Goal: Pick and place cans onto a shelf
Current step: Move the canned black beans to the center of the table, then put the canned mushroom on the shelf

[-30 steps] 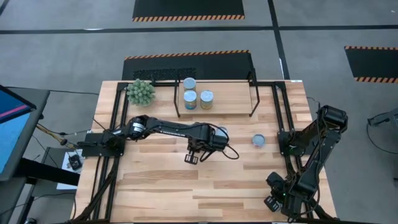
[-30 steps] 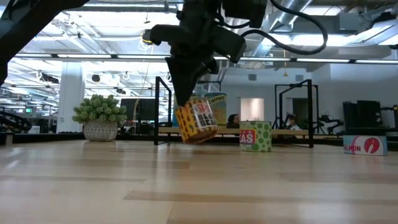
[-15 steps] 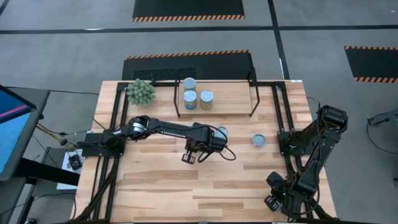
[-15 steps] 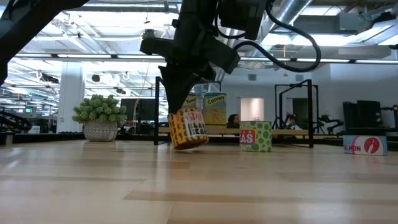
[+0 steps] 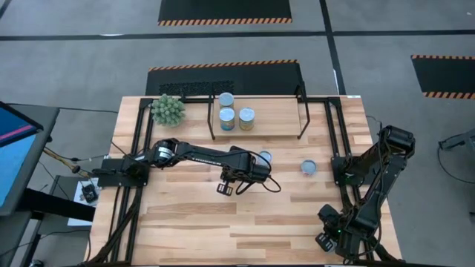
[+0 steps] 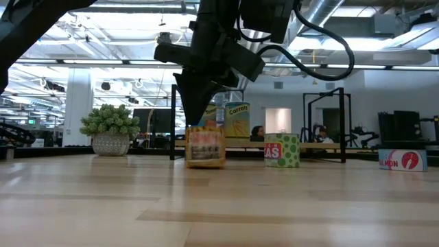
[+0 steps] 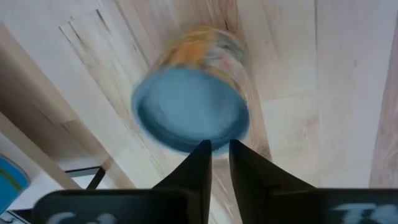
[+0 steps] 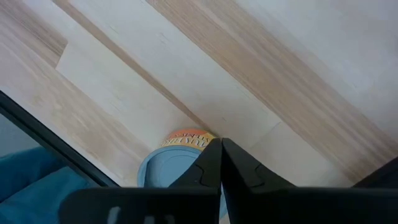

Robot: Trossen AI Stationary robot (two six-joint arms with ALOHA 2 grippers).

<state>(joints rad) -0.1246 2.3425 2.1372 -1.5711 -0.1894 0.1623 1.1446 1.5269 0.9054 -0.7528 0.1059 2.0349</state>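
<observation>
A yellow-labelled can (image 6: 205, 146) with a bluish top (image 7: 189, 112) stands upright on the table near its middle. My left gripper (image 7: 219, 149) points down at the rim of its top, fingers a narrow gap apart. A green can (image 6: 282, 149) stands to its right. Three cans (image 5: 236, 115) stand on the shelf (image 5: 274, 119) at the far side. My right gripper (image 8: 220, 152) is shut at the table's near right, over another can (image 8: 174, 165) with an orange label. My left gripper's fingertips (image 6: 195, 122) come from above at the edge of the yellow can's top (image 7: 214, 138). The can stands on its base on the table. I cannot tell whether they touch it. My right gripper's shut tips overlap the orange-labelled can's top; I cannot tell whether they touch it.
A green spiky plant (image 5: 168, 110) in a pot stands at the far left beside the shelf. Black frame rails (image 5: 139, 141) run along the table's left and right sides. Bare wood (image 5: 223, 222) stretches across the near half.
My left gripper has come down a little with the yellow can. The can hung tilted below the fingers, clear of the table; it now stands upright on its base on the table.
</observation>
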